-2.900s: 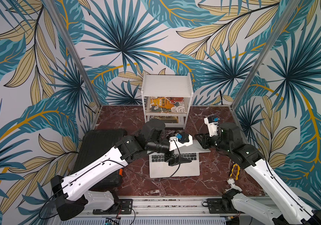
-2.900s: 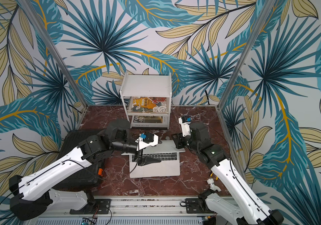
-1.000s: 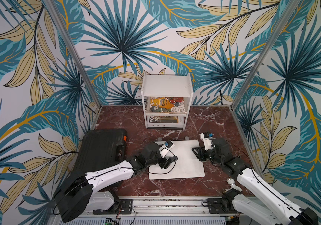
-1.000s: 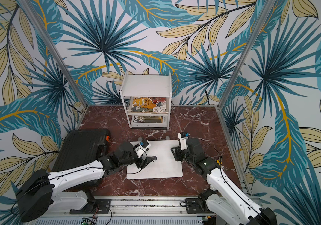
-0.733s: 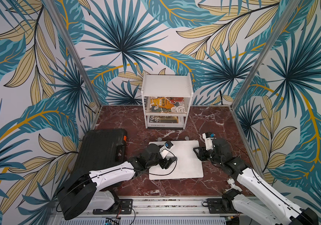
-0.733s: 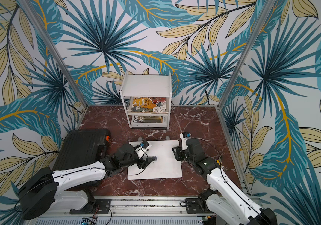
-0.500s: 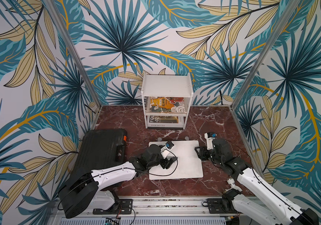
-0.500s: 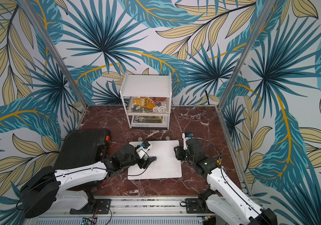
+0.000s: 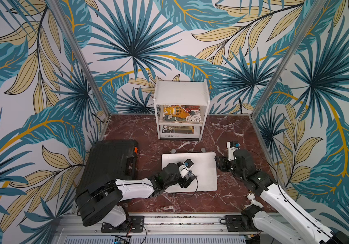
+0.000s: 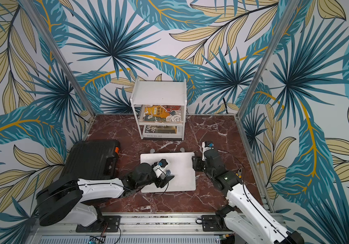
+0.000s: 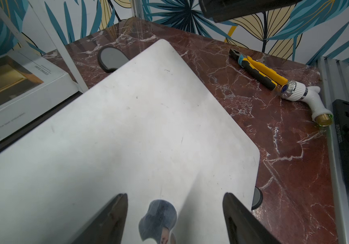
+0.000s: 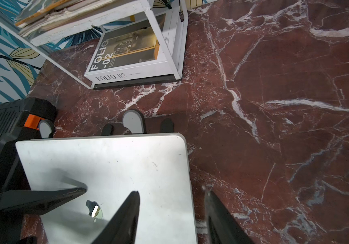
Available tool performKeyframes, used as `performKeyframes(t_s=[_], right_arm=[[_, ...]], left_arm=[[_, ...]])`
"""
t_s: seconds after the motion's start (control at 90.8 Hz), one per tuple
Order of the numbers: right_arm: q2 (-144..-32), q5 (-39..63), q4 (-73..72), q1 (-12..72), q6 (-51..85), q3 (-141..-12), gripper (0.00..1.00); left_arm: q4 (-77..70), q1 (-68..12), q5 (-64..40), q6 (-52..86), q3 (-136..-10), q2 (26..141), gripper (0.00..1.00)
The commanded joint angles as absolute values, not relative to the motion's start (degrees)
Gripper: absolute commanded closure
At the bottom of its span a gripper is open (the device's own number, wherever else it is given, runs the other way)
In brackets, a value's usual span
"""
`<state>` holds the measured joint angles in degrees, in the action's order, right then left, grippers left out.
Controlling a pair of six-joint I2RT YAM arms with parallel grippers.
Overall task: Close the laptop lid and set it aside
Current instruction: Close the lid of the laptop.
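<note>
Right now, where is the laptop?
In both top views the closed laptop lies near the middle of the table, between the black case on the left and the right gripper, in front of the white shelf.

The laptop [image 9: 203, 169] lies before the shelf [image 9: 181, 93], with the case [image 9: 110, 162] to its left.

Red marble table [image 9: 232, 131] bears white shelf [image 9: 181, 93], black case [image 9: 108, 162], closed laptop [image 9: 203, 171], yellow pliers [image 11: 258, 71] and white tap [image 11: 302, 95]
</note>
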<state>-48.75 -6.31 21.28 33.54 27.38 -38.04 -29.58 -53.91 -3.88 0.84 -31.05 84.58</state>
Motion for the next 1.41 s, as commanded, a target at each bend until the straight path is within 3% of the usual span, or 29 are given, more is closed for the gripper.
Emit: performKeyframes(t_s=[0.0,0.143,0.231,0.275,0.441,0.628,0.815,0.914,1.146,1.399], right_arm=[[-47.40,-13.24,24.46,33.80,28.51,-38.34,0.42],[-47.39,-22.71,30.66,32.35,28.85,-41.28,0.29],[-49.56,-21.45,33.86,27.70,28.19,-44.98,0.25],[-50.75,-15.43,33.50,23.31,27.28,-46.04,0.25],[-53.26,8.42,24.16,12.94,26.39,-45.89,0.25],[-56.40,33.35,7.68,5.01,31.90,-40.36,0.26],[-57.57,48.85,-9.84,-0.60,38.78,-34.50,0.26],[-59.25,50.54,-10.95,-0.94,37.71,-33.54,0.25],[-62.69,48.43,-24.28,-0.97,39.26,-24.11,0.21],[-69.02,48.31,-37.50,-0.88,43.62,-18.86,0.23]], left_arm=[[-29.01,-53.44,-2.39,2.58,-29.75,85.54,0.25],[-23.31,-53.44,-1.10,2.15,-31.25,78.32,0.24],[-15.52,-53.24,3.45,0.74,-33.96,70.50,0.21],[-11.05,-52.29,4.82,0.73,-35.95,67.39,0.15],[-0.23,-40.35,-4.83,5.25,-40.09,57.82,0.10],[2.70,-22.24,-18.97,11.12,-37.19,48.05,0.05],[-5.68,-3.87,-38.90,22.59,-30.80,47.54,0.03],[-9.54,0.51,-43.46,26.24,-28.64,49.53,0.02],[-7.28,0.61,-44.93,21.65,-26.21,52.49,0.00],[-15.15,-0.83,-44.29,23.00,-21.01,56.57,0.00]])
